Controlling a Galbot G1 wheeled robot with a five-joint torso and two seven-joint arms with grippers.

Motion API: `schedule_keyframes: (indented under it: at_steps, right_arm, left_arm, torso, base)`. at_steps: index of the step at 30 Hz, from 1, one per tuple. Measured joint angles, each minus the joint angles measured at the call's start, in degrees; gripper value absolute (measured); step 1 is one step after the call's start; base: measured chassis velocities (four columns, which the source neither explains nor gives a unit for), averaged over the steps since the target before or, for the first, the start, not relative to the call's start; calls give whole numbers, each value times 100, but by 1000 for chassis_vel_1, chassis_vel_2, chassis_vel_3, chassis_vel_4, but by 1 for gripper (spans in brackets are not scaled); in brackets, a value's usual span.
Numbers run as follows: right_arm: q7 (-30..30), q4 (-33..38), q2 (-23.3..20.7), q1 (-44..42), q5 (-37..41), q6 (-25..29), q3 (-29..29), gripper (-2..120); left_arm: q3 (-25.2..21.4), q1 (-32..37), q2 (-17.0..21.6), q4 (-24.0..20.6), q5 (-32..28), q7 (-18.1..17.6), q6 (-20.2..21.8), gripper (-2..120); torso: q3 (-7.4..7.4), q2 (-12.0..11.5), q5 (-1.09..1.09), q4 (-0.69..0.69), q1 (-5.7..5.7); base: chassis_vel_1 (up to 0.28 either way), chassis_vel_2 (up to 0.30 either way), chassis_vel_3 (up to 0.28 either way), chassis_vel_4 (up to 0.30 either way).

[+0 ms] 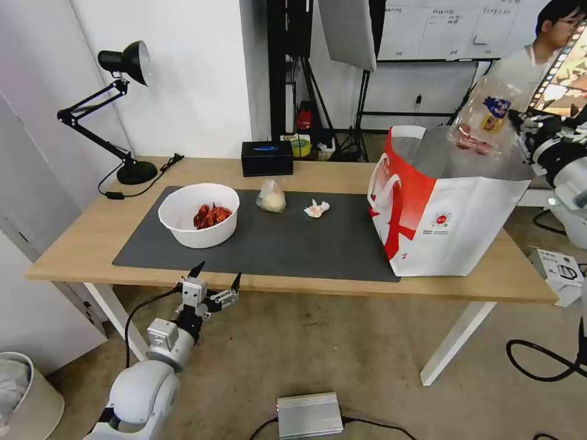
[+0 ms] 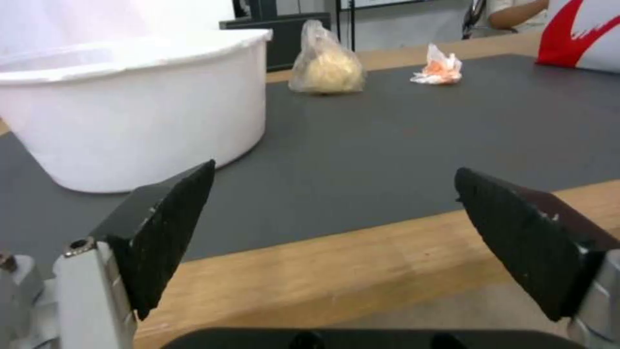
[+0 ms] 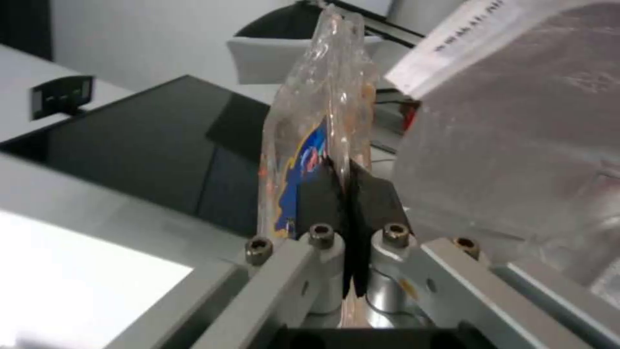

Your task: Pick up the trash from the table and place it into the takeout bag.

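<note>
My right gripper [image 3: 348,194] has its fingers pinched tight on the edge of the clamshell [image 1: 483,119], which hangs with its long side running downward over the open mouth of the bag [image 1: 452,226] at the table's [image 1: 342,287] right end. So I judge the release turns on the box sitting squarely above the foil lining rather than the rim. My left gripper [image 1: 215,276] waits with fingers spread wide at the near table edge, nearest the bowl [image 1: 199,215].
</note>
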Motion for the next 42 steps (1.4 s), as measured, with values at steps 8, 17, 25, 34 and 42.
schedule_keyframes:
  at_steps: [8,17,25,34,42]
  right_arm:
    - [870,-387,65,694,71,112,-248,0]
    - [1362,-486,76,796,230,-29,-293,0]
    - [1541,-512,170,794,249,-66,-326,0]
    - [1595,-469,225,763,232,-91,-338,11]
    - [1628,-362,229,677,226,-92,-343,41]
  left_arm:
    - [17,-1,-33,13,44,8,-11,100]
    - [2,16,-65,18,56,8,-23,100]
    - [34,14,-120,34,85,9,-26,100]
    - [40,10,-140,42,96,9,-30,100]
    - [45,46,-150,12,116,10,-30,100]
  torso:
    - [0,0,-1,1,0]
    - [0,0,-1,-1,0]
    - [0,0,0,0,0]
    - [0,0,0,0,0]
    - [0,0,0,0,0]
  base:
    - [0,0,0,0]
    - [0,0,0,0]
    - [0,0,0,0]
    - [0,0,0,0]
    - [0,0,0,0]
